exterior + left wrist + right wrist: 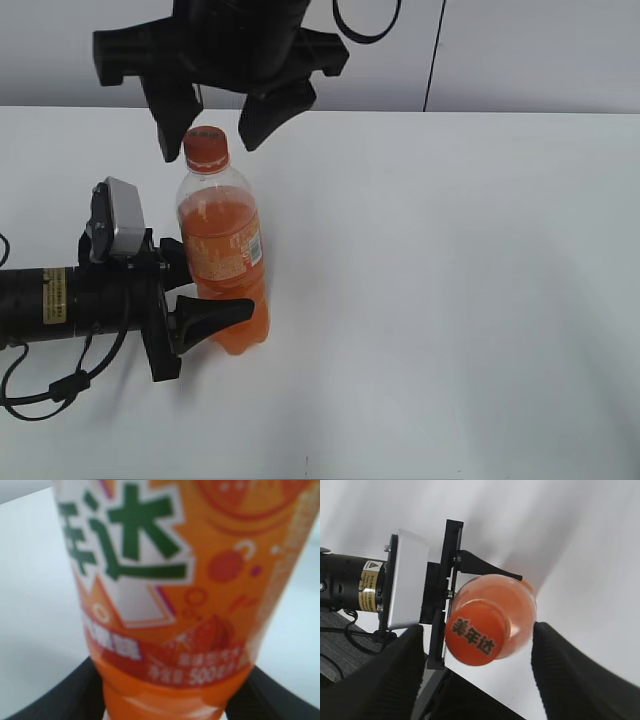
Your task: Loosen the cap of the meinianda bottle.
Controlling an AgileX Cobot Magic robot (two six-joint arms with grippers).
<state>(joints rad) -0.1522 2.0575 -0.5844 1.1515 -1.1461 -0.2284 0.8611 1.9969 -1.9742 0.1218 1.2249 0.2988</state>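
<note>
The meinianda bottle (225,262) stands upright on the white table (450,300), full of orange drink, with an orange printed label (170,580). Its orange cap (206,147) is on the neck; it shows from above with dark characters in the right wrist view (473,640). My left gripper (205,285) is shut on the bottle's lower body, a black finger on each side (165,700). My right gripper (215,125) hangs above the bottle, open, its two fingers on either side of the cap without touching it (475,670).
The left arm (70,300) lies low along the table from the left edge, with its grey wrist camera (122,218) on top. A pale wall (520,50) runs behind the table's far edge. Bare table stretches to the right of the bottle.
</note>
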